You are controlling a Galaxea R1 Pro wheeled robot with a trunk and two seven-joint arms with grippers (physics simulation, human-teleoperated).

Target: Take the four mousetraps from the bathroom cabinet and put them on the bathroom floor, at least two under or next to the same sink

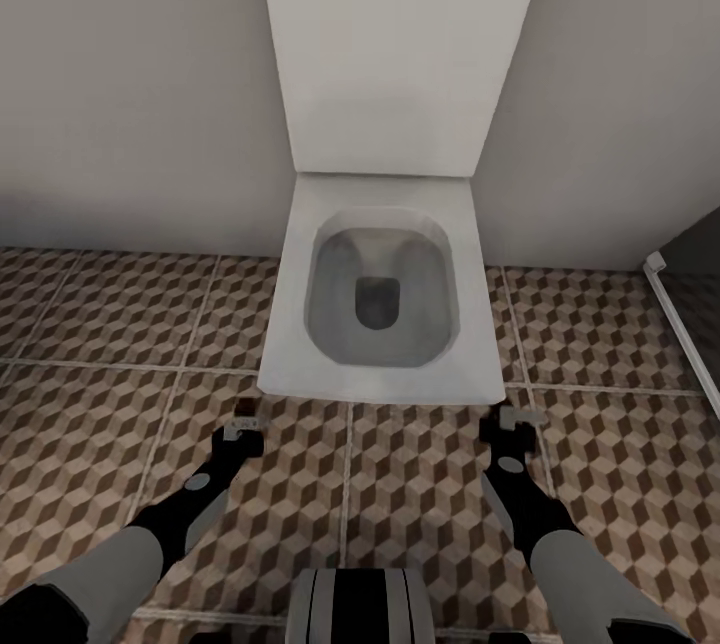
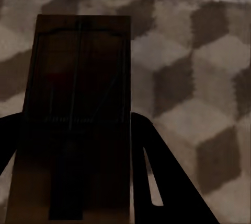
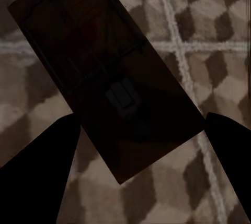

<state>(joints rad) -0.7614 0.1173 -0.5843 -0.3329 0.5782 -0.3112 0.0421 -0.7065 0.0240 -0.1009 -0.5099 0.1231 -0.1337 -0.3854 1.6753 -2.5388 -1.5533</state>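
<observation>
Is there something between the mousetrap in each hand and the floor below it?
Nothing visible. The left hand holds a flat tan wooden mousetrap above bare cube-patterned brown and beige tile floor, and so does the right hand with its mousetrap. The white toilet stands ahead, not under them.

A bathroom, probably a home's: a white toilet (image 1: pixel 385 299) against a plain wall (image 1: pixel 130 84) on cube-patterned tile floor (image 1: pixel 110 324).

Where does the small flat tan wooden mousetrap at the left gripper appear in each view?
Head view: tan wooden mousetrap at the left gripper tip, lower left, before the white toilet.
Left wrist view: close up, between the dark fingers.
Right wrist view: a second mousetrap, the right gripper's.
Shared landmark: cube-patterned tile floor with pale grout lines.
</observation>
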